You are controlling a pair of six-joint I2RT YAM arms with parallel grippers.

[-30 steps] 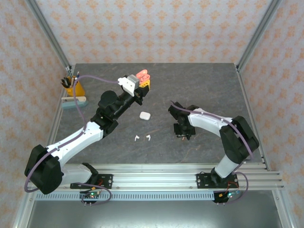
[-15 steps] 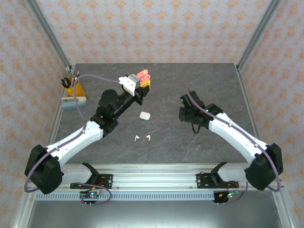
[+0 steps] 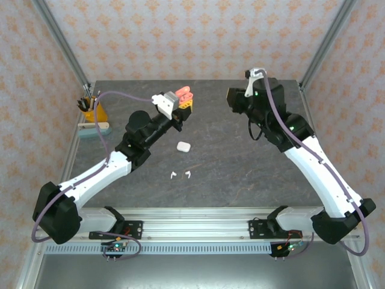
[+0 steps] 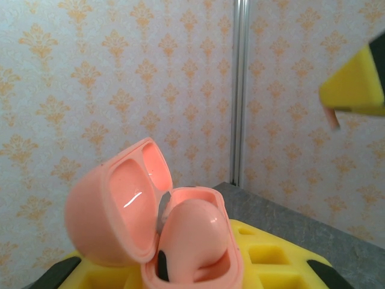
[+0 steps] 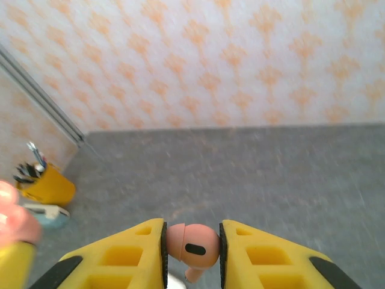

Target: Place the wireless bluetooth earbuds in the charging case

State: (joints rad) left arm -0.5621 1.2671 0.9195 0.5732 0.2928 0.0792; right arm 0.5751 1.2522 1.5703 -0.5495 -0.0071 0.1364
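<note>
From above, the left tool (image 3: 184, 105) is clamped on the open coral case (image 3: 180, 94), holding it clear of the counter (image 3: 252, 174) toward the back. The right tool (image 3: 233, 101) hangs at about the same height, well apart to the case's right and facing it. The air between them is free. The back wall sits close behind both, and the corner post (image 3: 314, 65) stands near the right arm's wrist, so the open room lies forward and inward. A white case (image 3: 183, 146) and two white earbuds (image 3: 173, 175) lie on the counter below, and a pen cup (image 3: 96, 112) stands at the left edge, clear of any approach. In the left wrist view, the lid (image 4: 111, 214) leans open to the left, away from the incoming yellow finger (image 4: 356, 89) at upper right. One well seems already taken by a rounded coral shape (image 4: 195, 232). The free well is mostly hidden, so I cannot judge how much room it leaves. In the right wrist view, the yellow pads pinch the coral earbud (image 5: 194, 245) by its rounded head, with the stem pointing down. That hold looks slight, so the bud could swivel or squirt out. A stem that is off line would probably catch the case rim, shove the case in its grip, or drop to the counter and roll toward an edge.
</note>
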